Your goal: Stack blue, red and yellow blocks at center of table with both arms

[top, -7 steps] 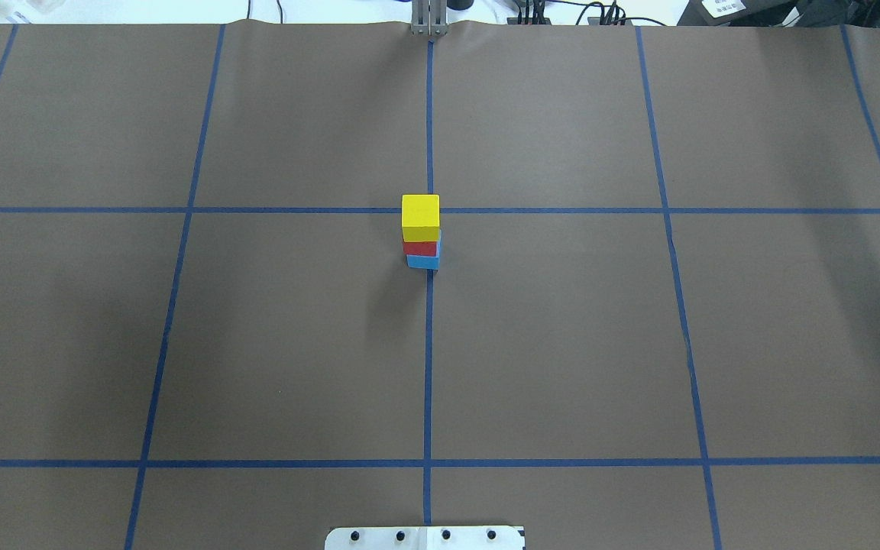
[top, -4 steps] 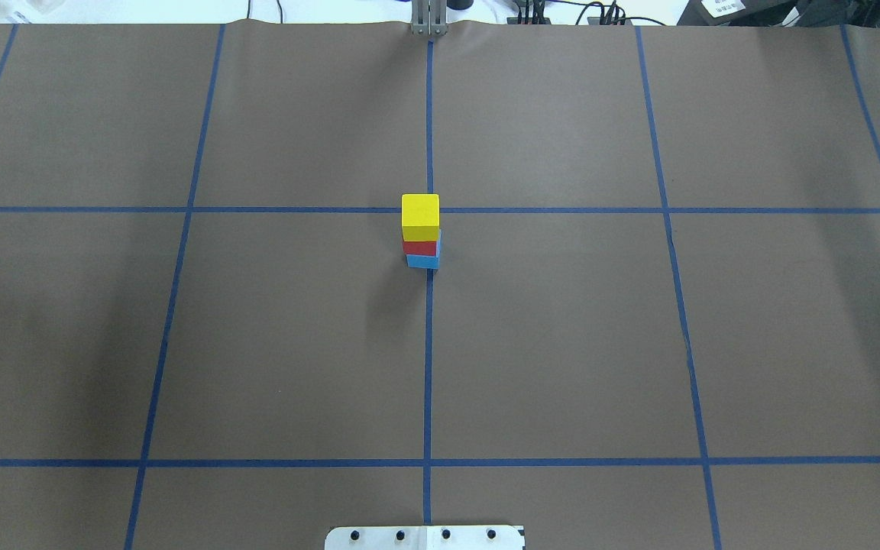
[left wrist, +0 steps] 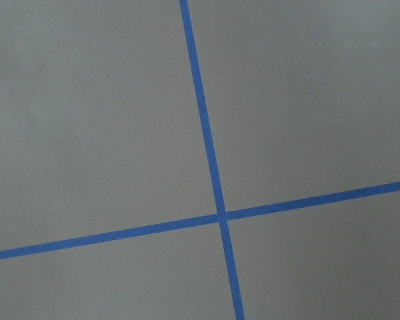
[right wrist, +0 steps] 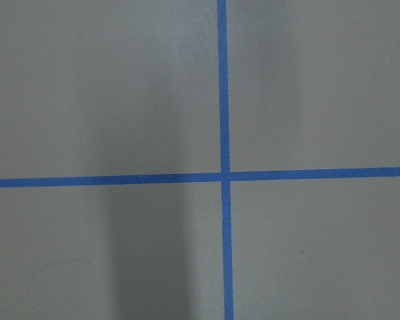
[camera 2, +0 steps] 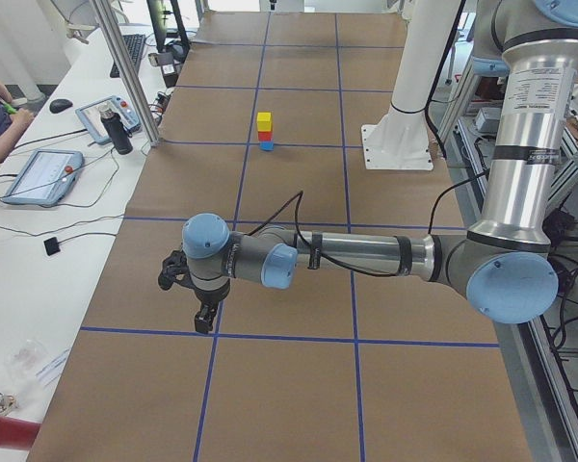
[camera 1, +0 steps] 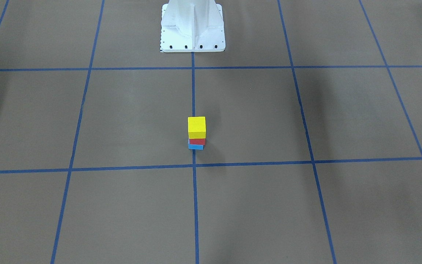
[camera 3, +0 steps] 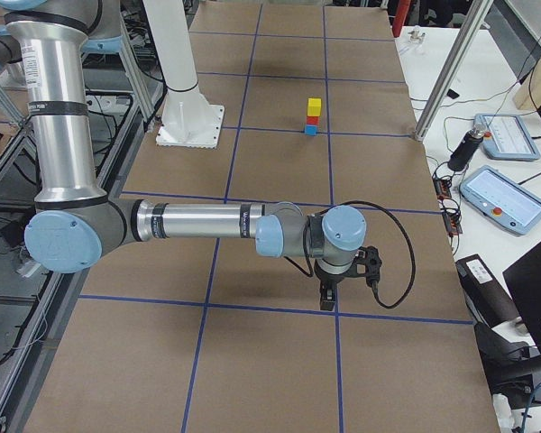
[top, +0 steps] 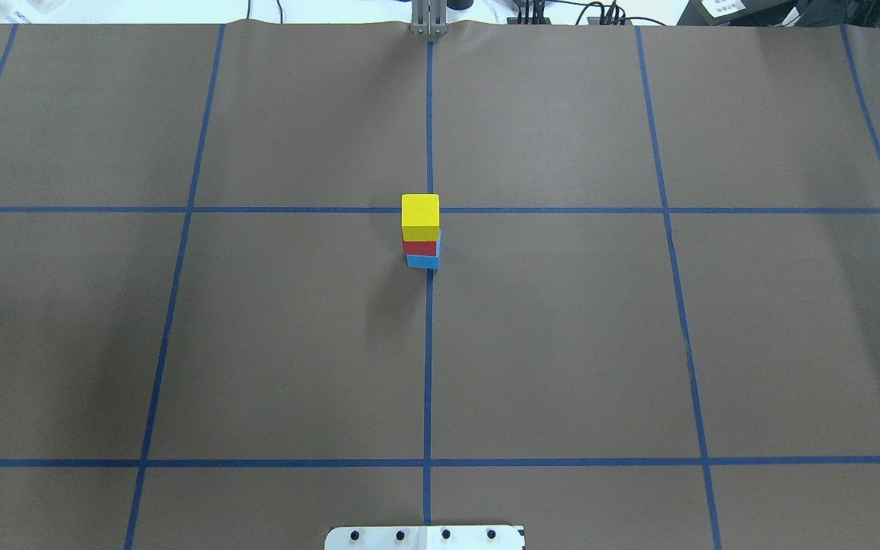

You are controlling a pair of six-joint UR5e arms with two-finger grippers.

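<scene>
Stack far from left claw, right claw

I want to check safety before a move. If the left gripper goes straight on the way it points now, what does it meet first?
It points down, so the left gripper would likely meet the paper-covered table first, near a blue tape crossing.
</scene>
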